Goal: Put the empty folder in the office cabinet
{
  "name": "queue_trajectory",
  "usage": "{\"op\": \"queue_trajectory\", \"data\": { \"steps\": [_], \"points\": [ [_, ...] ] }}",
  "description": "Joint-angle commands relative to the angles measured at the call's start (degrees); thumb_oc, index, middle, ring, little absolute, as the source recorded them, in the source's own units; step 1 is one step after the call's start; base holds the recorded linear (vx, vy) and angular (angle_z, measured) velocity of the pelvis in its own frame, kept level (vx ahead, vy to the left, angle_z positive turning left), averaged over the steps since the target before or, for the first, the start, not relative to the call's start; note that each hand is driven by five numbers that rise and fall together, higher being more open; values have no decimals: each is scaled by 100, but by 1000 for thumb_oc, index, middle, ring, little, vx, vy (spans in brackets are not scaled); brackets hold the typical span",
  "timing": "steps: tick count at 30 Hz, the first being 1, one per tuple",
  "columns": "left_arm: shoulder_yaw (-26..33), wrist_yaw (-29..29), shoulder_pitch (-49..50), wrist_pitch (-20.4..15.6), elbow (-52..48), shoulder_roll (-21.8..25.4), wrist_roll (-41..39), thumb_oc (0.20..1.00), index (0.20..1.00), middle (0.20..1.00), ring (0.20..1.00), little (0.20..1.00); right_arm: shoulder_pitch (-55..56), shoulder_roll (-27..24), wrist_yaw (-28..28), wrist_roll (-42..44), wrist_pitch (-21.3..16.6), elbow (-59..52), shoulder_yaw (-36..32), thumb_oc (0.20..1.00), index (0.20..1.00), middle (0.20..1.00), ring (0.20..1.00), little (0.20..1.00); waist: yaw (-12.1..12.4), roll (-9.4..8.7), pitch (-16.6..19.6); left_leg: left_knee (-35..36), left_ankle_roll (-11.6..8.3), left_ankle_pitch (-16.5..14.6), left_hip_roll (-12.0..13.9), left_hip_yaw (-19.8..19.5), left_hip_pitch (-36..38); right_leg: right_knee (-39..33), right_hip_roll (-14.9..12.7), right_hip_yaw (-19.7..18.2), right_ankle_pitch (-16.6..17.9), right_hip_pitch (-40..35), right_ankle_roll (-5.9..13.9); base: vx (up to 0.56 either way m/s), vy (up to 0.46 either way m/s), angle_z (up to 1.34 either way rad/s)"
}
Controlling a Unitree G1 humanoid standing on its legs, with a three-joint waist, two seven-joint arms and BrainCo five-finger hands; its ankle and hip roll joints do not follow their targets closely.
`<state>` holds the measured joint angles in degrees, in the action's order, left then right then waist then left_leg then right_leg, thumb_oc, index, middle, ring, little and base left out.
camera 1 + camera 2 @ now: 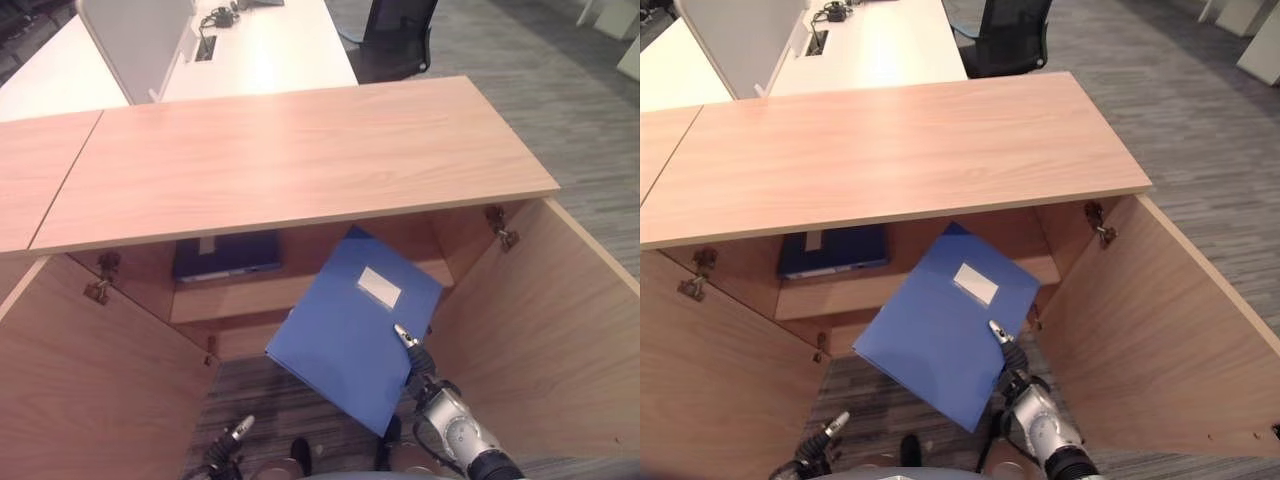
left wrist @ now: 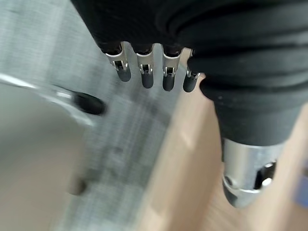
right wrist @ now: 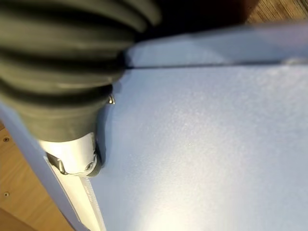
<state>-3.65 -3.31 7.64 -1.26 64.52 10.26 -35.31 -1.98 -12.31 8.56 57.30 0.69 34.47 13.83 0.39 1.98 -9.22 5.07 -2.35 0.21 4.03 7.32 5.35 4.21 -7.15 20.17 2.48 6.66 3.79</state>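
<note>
A blue folder [image 1: 350, 330] with a white label hangs tilted in front of the open wooden cabinet [image 1: 300, 160], one corner reaching in under the cabinet top. My right hand [image 1: 440, 400] grips its lower right edge from below, thumb [image 1: 405, 336] laid on the cover. In the right wrist view the blue cover [image 3: 202, 144] lies right against the hand. My left hand [image 1: 236, 434] hangs low at the lower left, holding nothing, with its fingers [image 2: 144, 72] relaxed over the carpet beside the left door.
Both cabinet doors stand wide open, the left door [image 1: 90, 380] and the right door [image 1: 560, 330]. A dark blue folder [image 1: 228, 254] lies flat on the inner shelf [image 1: 240, 298]. Behind the cabinet are a white desk [image 1: 270, 50] and a black chair [image 1: 395, 35].
</note>
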Motion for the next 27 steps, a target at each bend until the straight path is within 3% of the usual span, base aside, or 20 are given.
{"op": "queue_trajectory", "data": {
  "steps": [1,2,4,5,6,9,11,12,13,14,17,18,21,27],
  "points": [
    [354,95,-377,5,600,226,523,1000,1000,1000,1000,1000,-79,16,262,-23,-173,-208,222,200,200,200,200,200,48,-310,50,-259,3,-490,-61,-196,141,-78,-76,-133,-149,-352,239,171,-218,6],
    [355,95,-378,4,601,225,523,1000,1000,1000,1000,1000,-79,16,262,-22,-173,-207,222,200,200,200,200,200,47,-310,50,-265,2,-493,-61,-197,138,-79,-75,-131,-149,-352,238,70,-194,6],
    [531,84,-371,65,867,207,619,1000,1000,1000,1000,1000,-44,-92,258,-3,-155,-124,214,200,200,200,200,200,72,-320,-37,-1216,-155,-774,132,-104,-246,-138,24,-86,-348,-566,100,123,-170,1],
    [531,83,-372,64,868,206,620,1000,1000,1000,1000,1000,-45,-93,258,-3,-155,-124,214,200,200,200,200,200,71,-316,-40,-1233,-157,-786,138,-106,-251,-139,29,-85,-350,-569,98,119,-103,14],
    [646,109,-356,72,929,169,525,1000,1000,1000,1000,1000,-69,-169,240,-1,-148,-113,145,200,200,200,200,200,79,-341,-102,-1689,-225,-722,206,-87,-590,-184,3,-37,-431,-643,48,28,-53,7],
    [731,143,-341,94,1002,154,526,1000,1000,1000,1000,1000,-95,-185,214,22,-127,-86,66,200,200,200,200,200,81,-386,-96,-1588,-245,-602,300,-50,-823,-217,-71,-11,-472,-685,63,75,6,-4],
    [809,176,-288,121,1053,152,478,1000,1000,1000,1000,1000,-121,-242,170,-21,-124,-88,-12,200,200,200,200,200,165,-404,-94,-1157,-303,-189,404,-197,-1117,-206,-121,-50,-532,-713,94,102,72,27],
    [809,176,-289,121,1053,152,478,1000,1000,1000,1000,1000,-121,-242,170,-21,-124,-88,-12,200,200,200,200,200,165,-405,-93,-1149,-304,-184,403,-196,-1114,-204,-122,-50,-534,-712,94,87,92,3],
    [810,188,-293,110,1071,170,497,1000,1000,1000,1000,1000,-111,-266,163,-36,-130,-107,-27,200,200,200,200,200,169,-378,-100,-1064,-336,-84,447,-228,-1167,-138,-129,-74,-586,-686,96,15,190,-15],
    [801,185,-235,82,1115,152,559,1000,1000,1000,1000,1000,-128,-313,209,-134,-117,-112,-19,200,200,200,200,200,182,-230,-72,-787,-253,-10,388,-295,-1109,204,-184,-143,-631,-493,40,15,191,-22],
    [762,219,-291,63,1108,163,634,1000,1000,1000,1000,1000,-191,-335,198,-159,-107,-157,7,200,200,200,200,200,164,-178,-123,-887,-225,-47,361,-304,-1227,470,-279,-213,-664,-298,41,-77,191,-29],
    [604,231,-438,0,967,233,666,1000,1000,1000,1000,1000,-366,-461,194,-289,-130,-244,159,200,200,200,200,200,134,-117,-443,-1615,-183,-335,287,-208,-1604,1267,-524,-423,-904,248,-11,-176,229,-26],
    [505,228,-506,-64,788,313,624,1000,1000,1000,1000,1000,-455,-582,195,-382,-139,-415,232,200,200,200,200,200,127,-100,-685,-2482,-29,-670,266,-120,-2204,1878,-736,-565,-1045,770,-70,-136,174,-7],
    [407,374,-556,-169,432,325,396,1000,1000,1000,1000,1000,-568,-616,74,-290,-253,-711,248,200,200,200,200,200,138,-131,-869,-3752,156,-1156,310,-142,-3311,2823,-910,-762,-1364,1740,-140,-78,91,-8]
  ]
}}
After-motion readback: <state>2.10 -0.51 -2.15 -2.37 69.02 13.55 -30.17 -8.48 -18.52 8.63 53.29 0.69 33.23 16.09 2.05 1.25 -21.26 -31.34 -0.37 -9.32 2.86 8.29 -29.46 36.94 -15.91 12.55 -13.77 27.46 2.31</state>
